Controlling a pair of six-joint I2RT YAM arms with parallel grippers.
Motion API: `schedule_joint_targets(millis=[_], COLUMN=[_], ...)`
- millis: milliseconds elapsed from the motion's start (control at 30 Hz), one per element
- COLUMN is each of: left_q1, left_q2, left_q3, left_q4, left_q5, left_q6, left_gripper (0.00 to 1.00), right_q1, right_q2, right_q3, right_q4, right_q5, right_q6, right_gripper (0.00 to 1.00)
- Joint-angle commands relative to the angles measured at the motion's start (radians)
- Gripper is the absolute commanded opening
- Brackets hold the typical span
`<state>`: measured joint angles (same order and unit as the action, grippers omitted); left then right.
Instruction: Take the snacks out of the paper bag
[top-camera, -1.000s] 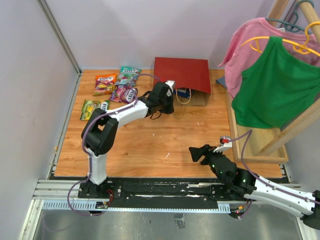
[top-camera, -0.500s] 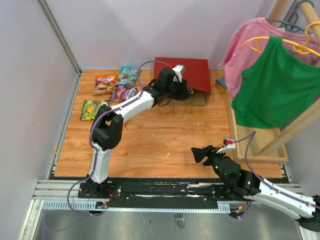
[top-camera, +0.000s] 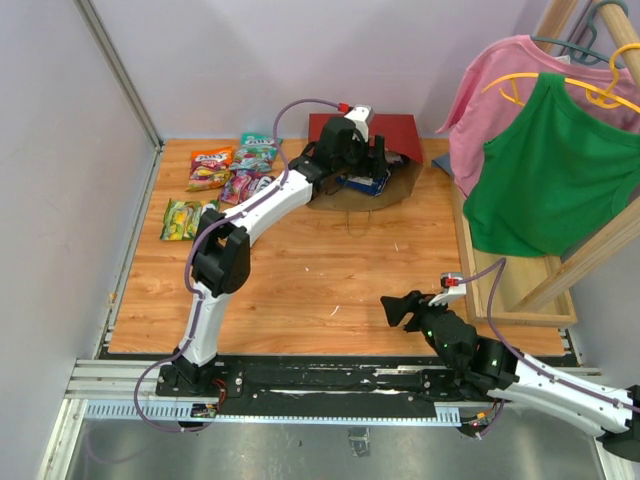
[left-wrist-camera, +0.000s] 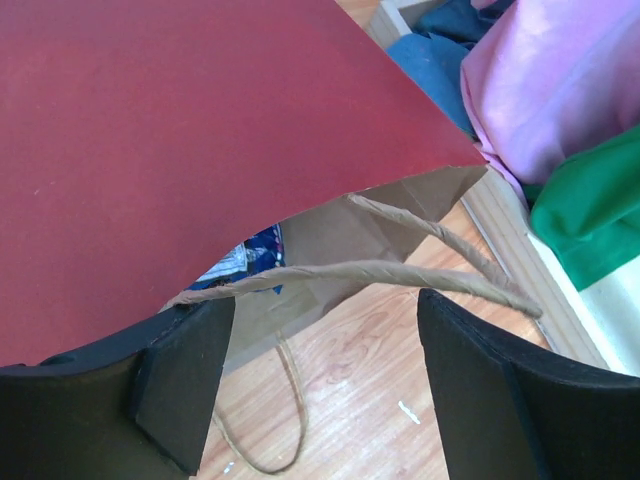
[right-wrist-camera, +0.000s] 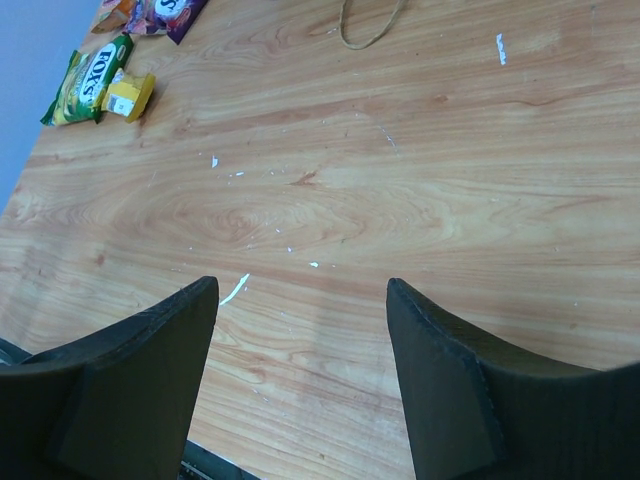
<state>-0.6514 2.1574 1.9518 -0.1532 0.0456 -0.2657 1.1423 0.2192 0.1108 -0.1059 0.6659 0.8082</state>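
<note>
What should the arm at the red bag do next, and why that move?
Probably ease the left hand a little deeper into the mouth of the paper bag, toward the blue packet showing inside. The hand is open and empty, a twisted handle crosses just ahead of it, and only the small candy packets lie out on the table.

**Fingers (left-wrist-camera: 180, 385) stood apart at the mouth of the dark red paper bag (left-wrist-camera: 180, 130)**
A twisted handle (left-wrist-camera: 380, 272) crossed the gap between them. A blue packet (left-wrist-camera: 250, 255) showed inside the brown lining, with a pink shirt (left-wrist-camera: 560, 90) and a green shirt (left-wrist-camera: 590, 210) to the right of the wooden table (left-wrist-camera: 350, 380).
</note>
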Motion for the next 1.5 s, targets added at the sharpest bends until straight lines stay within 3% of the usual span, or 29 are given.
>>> schedule_joint_targets(millis=[0,267,467,633,900,1167,1467], left_q1=[-0.002,-0.001,0.001,0.019,0.082,0.09,0.09], left_q2=[-0.014,-0.077,-0.114,-0.122,-0.114,-0.099,-0.082], left_q3=[0.035,-0.03,-0.065,-0.078,-0.114,-0.095,-0.094], left_q4=[0.006,0.019,0.028,0.026,0.079,0.108,0.119], left_q5=[-0.053,0.006,-0.018,-0.028,0.038,0.087,0.117], left_q6=[0.047,0.049,0.08,0.081,0.004,-0.032,-0.066], left_gripper=[0.79,0.8,0.8,0.8,0.8,0.8,0.8], right_q1=[-0.019,-0.019,-0.054,-0.334,-0.599,-0.703,-0.708], right_q2=[0.012,0.109,0.324,0.572,1.064,1.437,1.617], right_q3=[0.035,0.031,0.092,0.195,0.471,0.66,0.752], right_q4=[0.029,0.097,0.222,0.442,0.662,0.888,1.026], right_q5=[0.001,-0.009,-0.024,-0.414,-0.634,-0.643,-0.5], right_q6=[-0.021,-0.022,-0.101,-0.184,-0.175,-0.075,0.065], right_gripper=[0.69,0.69,0.77,0.72,0.65,0.58,0.47])
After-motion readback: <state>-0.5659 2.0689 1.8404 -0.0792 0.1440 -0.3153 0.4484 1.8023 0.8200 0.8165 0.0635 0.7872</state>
